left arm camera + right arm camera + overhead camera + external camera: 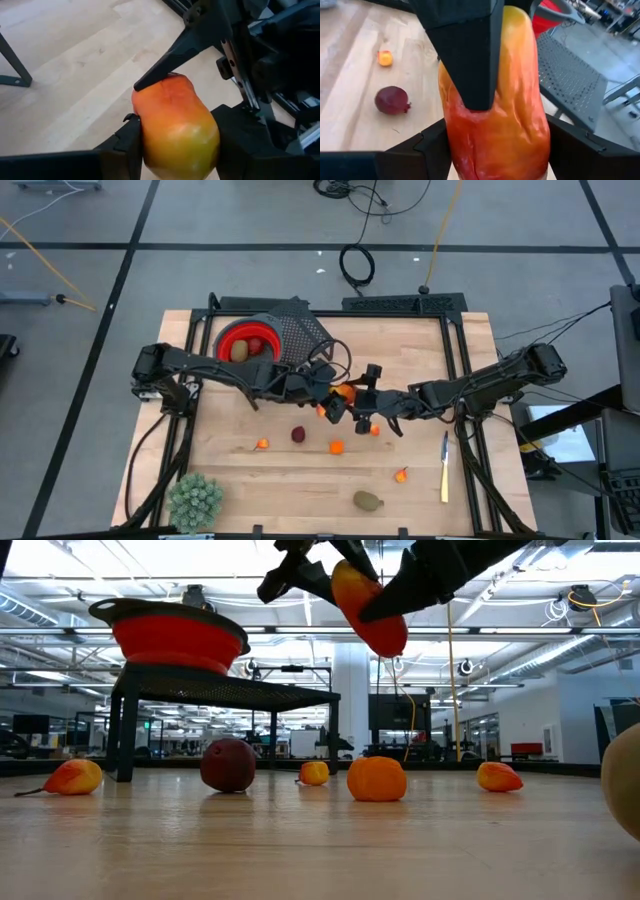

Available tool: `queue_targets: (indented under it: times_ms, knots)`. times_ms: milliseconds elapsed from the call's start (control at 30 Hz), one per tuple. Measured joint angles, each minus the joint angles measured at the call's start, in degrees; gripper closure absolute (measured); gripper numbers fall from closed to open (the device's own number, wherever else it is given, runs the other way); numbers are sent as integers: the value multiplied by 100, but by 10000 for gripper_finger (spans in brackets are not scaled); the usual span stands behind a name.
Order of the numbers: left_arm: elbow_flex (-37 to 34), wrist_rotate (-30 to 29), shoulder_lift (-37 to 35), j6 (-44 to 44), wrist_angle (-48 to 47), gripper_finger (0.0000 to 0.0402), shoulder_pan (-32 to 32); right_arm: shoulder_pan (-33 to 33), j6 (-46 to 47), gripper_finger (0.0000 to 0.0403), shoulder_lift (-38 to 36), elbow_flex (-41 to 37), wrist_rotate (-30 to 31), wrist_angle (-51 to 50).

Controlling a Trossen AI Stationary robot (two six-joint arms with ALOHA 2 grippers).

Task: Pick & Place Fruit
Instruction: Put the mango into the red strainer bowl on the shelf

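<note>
A long red-orange-yellow fruit (343,392) hangs above the table's middle, held between both grippers. My left gripper (177,132) reaches in from the left and is shut on the fruit's yellow-orange end. My right gripper (497,145) reaches in from the right and is shut on its red end. On the table rest a dark red ball (298,435), small orange pieces (336,447) (262,445) (402,474) and a brownish-green oval (368,500). Another oval (240,352) lies in the red bowl (262,332). My left gripper pinches the fruit's yellow-orange end (150,145) between its two fingers, slanting down from the table's left. The fruit is lifted clear of the table and tilted. My right gripper has the fruit's red end (457,150) between its two fingers, coming from the table's right, a little below level. One fingertip (150,80) lies against the red end. The fruit (370,610) hangs tilted, its red end lowest.
The red bowl sits on a dark mesh stand (300,330) at the far left. A pale green spiky plant (195,500) stands at the near left corner. A yellow-handled knife (445,468) lies at the right. Bare wood shows along the near edge.
</note>
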Motion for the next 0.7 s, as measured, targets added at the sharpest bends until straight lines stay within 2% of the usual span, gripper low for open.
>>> queue_targets:
  times_ms: [167, 333, 700]
  knots:
    - [0, 18, 0, 63, -245, 232, -15, -2, 127, 119, -27, 1, -511, -149]
    - [-2, -116, 2, 57, -693, 222, -11, 24, 358, 105, -26, 2, -657, -405]
    - [-2, -189, -119, -107, -943, 226, -7, 105, 1198, 121, -24, 0, -703, -1663]
